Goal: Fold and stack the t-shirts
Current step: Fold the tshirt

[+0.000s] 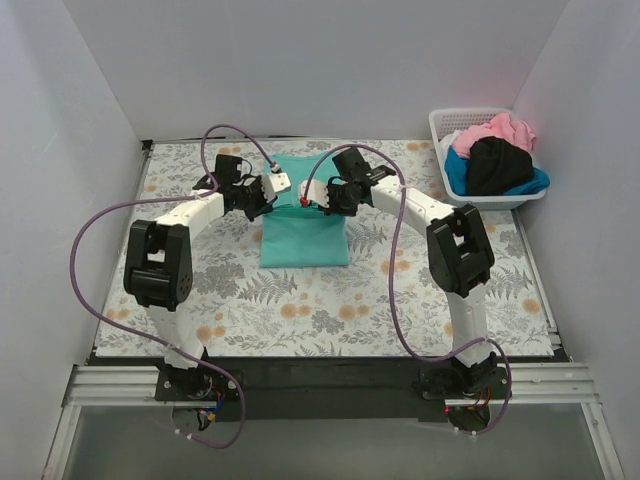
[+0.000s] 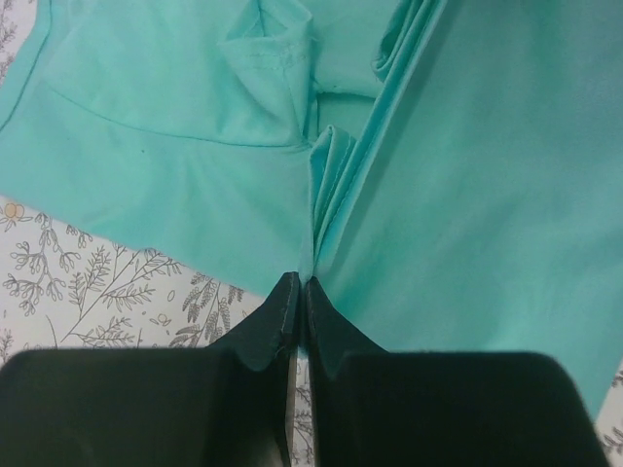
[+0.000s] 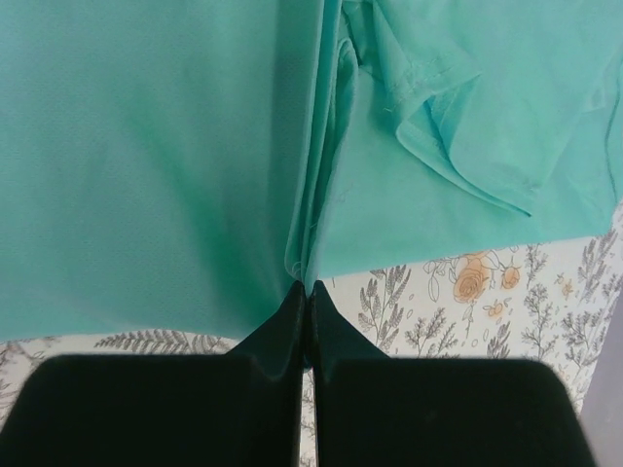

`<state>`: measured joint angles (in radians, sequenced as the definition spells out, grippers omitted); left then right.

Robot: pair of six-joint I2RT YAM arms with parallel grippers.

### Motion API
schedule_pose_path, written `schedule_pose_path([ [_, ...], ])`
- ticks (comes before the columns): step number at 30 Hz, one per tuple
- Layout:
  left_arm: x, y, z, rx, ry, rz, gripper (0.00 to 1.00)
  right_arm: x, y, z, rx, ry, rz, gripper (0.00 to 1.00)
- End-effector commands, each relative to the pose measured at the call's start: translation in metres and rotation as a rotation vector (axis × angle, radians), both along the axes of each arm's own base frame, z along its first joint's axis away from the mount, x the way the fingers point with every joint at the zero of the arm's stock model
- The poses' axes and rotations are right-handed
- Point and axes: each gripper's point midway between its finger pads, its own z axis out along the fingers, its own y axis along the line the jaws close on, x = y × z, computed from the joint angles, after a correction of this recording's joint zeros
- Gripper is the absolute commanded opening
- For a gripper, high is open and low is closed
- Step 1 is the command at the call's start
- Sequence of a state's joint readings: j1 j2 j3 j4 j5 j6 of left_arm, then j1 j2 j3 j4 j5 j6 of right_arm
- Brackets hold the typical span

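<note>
Room: plain white walls (image 1: 300, 60) close in three sides of a table.
Surface: a grey-and-orange floral cloth (image 1: 300, 300) covers the table top.
Teal shirt (image 1: 305, 235): it lies at the middle of the cloth, between the two arms. It is folded into a compact rectangle, its near half flat and smooth.
Left gripper (image 1: 264, 205): it sits at the shirt's far left edge. In the left wrist view the gripper (image 2: 300, 282) has its fingers pressed together, and a bunched pleat of the shirt (image 2: 467, 195) runs straight into the tips, pinched there.
Right gripper (image 1: 324, 205): it sits at the shirt's far right edge, opposite the left one. In the right wrist view the gripper (image 3: 308, 290) is likewise closed, with a gathered fold of the shirt (image 3: 146, 175) caught at the tips.
Sleeves: one sleeve (image 2: 263, 58) is tucked in on the left side, and another (image 3: 458, 107) lies turned in on the right.
Basket (image 1: 470, 113): white and latticed, it stands at the far right corner, well apart from the teal shirt.
Basket contents: a pink shirt (image 1: 505, 130) is at the back, a black shirt (image 1: 497, 165) is heaped in front, and a blue shirt (image 1: 537, 182) shows at the near right rim.
</note>
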<state>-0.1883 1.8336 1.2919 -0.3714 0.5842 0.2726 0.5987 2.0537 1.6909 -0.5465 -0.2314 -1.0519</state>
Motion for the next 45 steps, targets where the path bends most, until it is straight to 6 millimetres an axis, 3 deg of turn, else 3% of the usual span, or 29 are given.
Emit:
schedule_pose_path([
  [1,0.024,0.003,0.004,-0.002,-0.055,0.008,0.0,0.021,0.005,-0.006,-0.007,-0.026,0.019,0.01],
  [4,0.033,0.005,-0.006,0.007,-0.052,0.029,0.0,0.031,0.003,-0.022,-0.023,-0.018,0.004,0.01],
  [10,0.038,0.015,-0.026,0.04,-0.03,0.061,0.0,0.044,0.005,-0.036,-0.023,-0.03,-0.018,0.01],
  [11,0.038,0.016,-0.029,0.047,-0.029,0.066,0.0,0.045,0.006,-0.035,-0.023,-0.034,-0.025,0.09],
  [13,0.043,0.018,-0.026,0.04,-0.023,0.105,0.1,0.051,0.003,-0.031,-0.027,-0.056,-0.047,0.24],
  [14,0.045,0.02,-0.023,0.036,-0.02,0.126,0.18,0.054,0.003,-0.023,-0.019,-0.07,-0.059,0.39],
  [16,0.048,0.024,-0.009,-0.002,-0.012,0.174,0.27,0.058,0.002,-0.002,0.005,-0.097,-0.091,0.56],
  [18,0.05,0.034,0.013,-0.06,-0.011,0.241,0.42,0.06,0.0,0.033,0.048,-0.14,-0.12,0.61],
  [20,0.047,0.049,0.039,-0.12,-0.011,0.298,0.48,0.053,-0.006,0.043,0.055,-0.141,-0.132,0.64],
  [21,0.04,0.048,0.046,-0.169,0.019,0.3,0.51,0.048,-0.01,0.063,0.075,-0.163,-0.137,0.64],
  [22,0.03,0.048,0.052,-0.196,0.05,0.305,0.52,0.039,-0.012,0.066,0.078,-0.145,-0.132,0.64],
  [23,0.015,0.048,0.045,-0.201,0.083,0.302,0.53,0.031,-0.015,0.066,0.079,-0.125,-0.131,0.64],
  [24,0.003,0.046,0.063,-0.218,0.052,0.279,0.53,0.016,-0.021,0.068,0.074,-0.097,-0.13,0.63],
  [27,-0.038,0.039,0.049,-0.227,0.098,0.238,0.54,-0.015,-0.024,0.068,0.091,-0.015,-0.115,0.54],
  [28,-0.052,0.034,0.056,-0.242,0.089,0.198,0.53,-0.035,-0.023,0.053,0.079,0.046,-0.098,0.51],
  [29,-0.061,0.031,0.054,-0.224,0.064,0.152,0.53,-0.046,-0.022,0.05,0.085,0.072,-0.091,0.47],
  [30,-0.081,0.028,0.033,-0.205,0.101,0.126,0.53,-0.059,-0.02,0.048,0.088,0.087,-0.071,0.46],
  [31,-0.091,0.026,0.034,-0.195,0.078,0.093,0.52,-0.077,-0.016,0.034,0.068,0.123,-0.04,0.45],
  [33,-0.119,0.017,0.007,-0.132,0.073,-0.005,0.5,-0.093,-0.012,0.019,0.046,0.159,-0.021,0.41],
  [35,-0.133,0.01,0.001,-0.101,0.035,-0.059,0.5,-0.109,-0.005,0.006,0.033,0.2,0.002,0.41],
  [39,-0.143,0.006,-0.023,-0.042,0.023,-0.09,0.5,-0.121,-0.002,-0.026,0.001,0.231,0.007,0.42],
  [45,-0.134,0.006,-0.044,0.009,0.022,-0.075,0.52,-0.12,-0.009,-0.059,-0.045,0.217,0.0,0.47],
])
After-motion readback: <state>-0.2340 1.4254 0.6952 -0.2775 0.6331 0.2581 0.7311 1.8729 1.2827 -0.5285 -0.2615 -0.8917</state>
